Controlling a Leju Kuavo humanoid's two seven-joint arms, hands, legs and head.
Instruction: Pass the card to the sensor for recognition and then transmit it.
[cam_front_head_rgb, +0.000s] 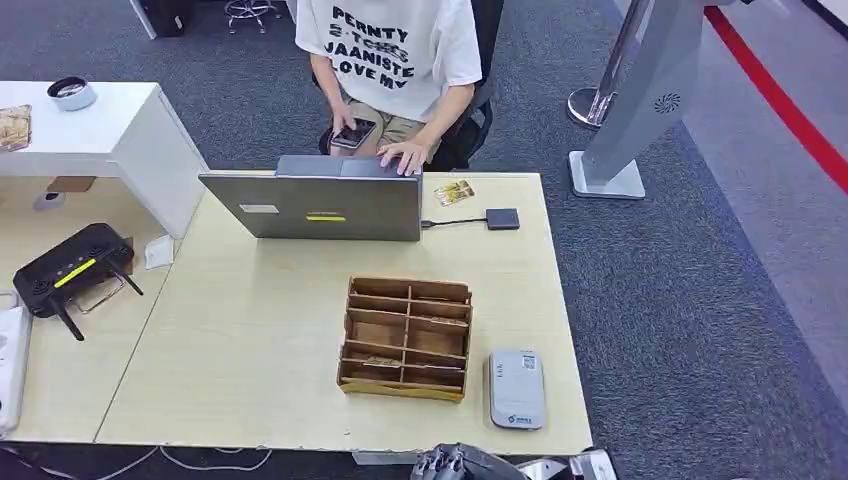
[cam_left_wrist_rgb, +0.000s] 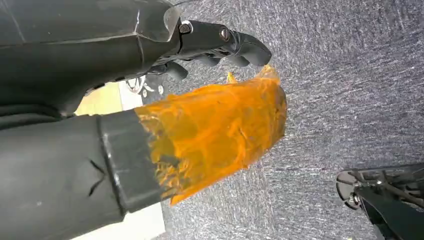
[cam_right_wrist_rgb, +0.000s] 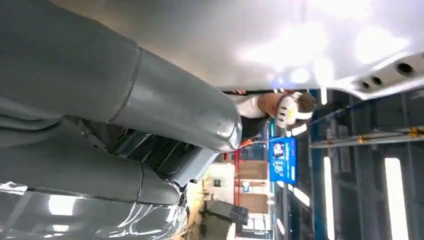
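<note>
- Card (cam_front_head_rgb: 453, 192) on desk (cam_front_head_rgb: 250, 350) by laptop (cam_front_head_rgb: 315, 205): prob. light, thin, stiff, slick; pinch by edges.
- Sensor (cam_front_head_rgb: 516, 389) beside wooden organizer (cam_front_head_rgb: 406, 337).
- Left robot hand (cam_left_wrist_rgb: 200, 125): fingers open, holding nothing.
- Right robot hand (cam_right_wrist_rgb: 150, 140): can't tell.

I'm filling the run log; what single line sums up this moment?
stage: pre-reach | card sensor: beside wooden organizer | left hand: hanging, empty | right hand: below desk edge
</note>
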